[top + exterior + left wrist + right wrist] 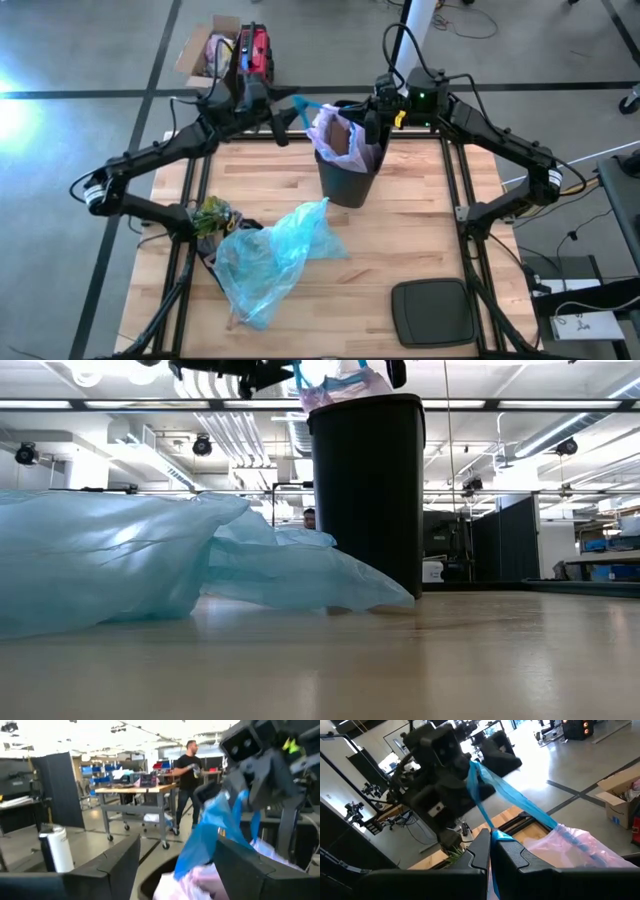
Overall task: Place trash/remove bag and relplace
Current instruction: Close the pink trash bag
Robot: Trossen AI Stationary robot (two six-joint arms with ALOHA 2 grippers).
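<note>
A blue bag (270, 255) lies crumpled on the near counter (400, 230). Behind it stands the black bin (347, 175) with the pink bag (335, 133) in it. Above its rim, the right hand (372, 128) is clenched on a blue drawstring (492, 836); the left hand (292, 118) sits released around the other drawstring (303, 104).

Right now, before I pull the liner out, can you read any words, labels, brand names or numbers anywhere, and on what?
None can be read.
Black bin: no label visible.
Pink liner and blue bag: no print visible.
Cardboard box on the floor: contents show colours, no legible text.
White paper beside the table: marks too small to read.
Background shop equipment: too blurred to read.
</note>
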